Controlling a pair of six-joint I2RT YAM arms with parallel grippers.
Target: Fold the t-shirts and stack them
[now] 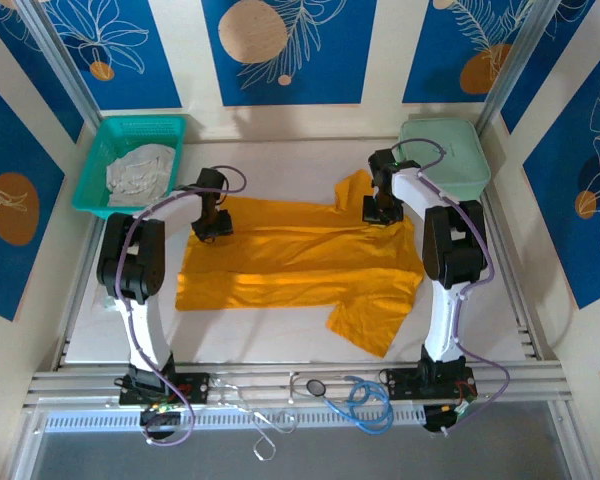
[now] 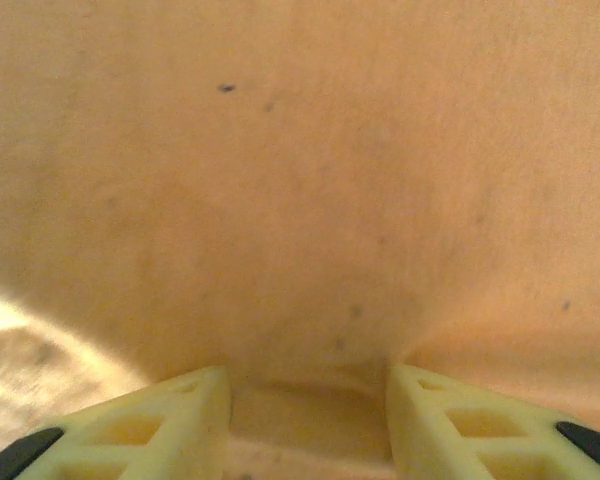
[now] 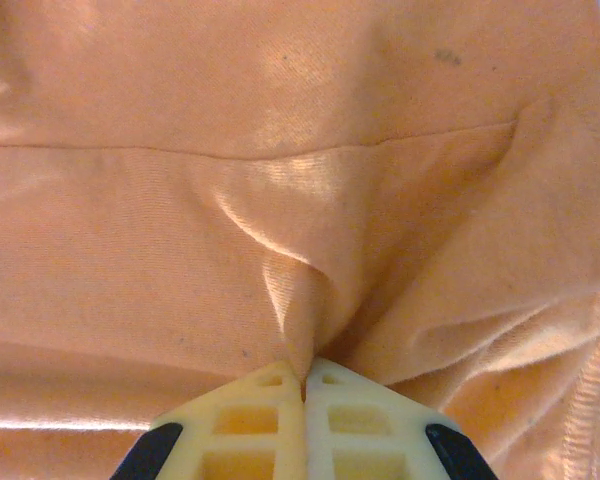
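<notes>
Now right jaws pinch soft mustard t-shirt [image 3: 280, 200] (thin, creased ridge); left jaws apart on cloth.

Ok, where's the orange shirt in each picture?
Top external: the shirt lies spread across the middle of the table.
Left wrist: the shirt stretches right behind the left gripper.
Right wrist: the shirt is wrinkled, with a fold pinched in the right gripper.
Shared landmark: the right gripper, which sits on the shirt's far right part in the top view.
</notes>
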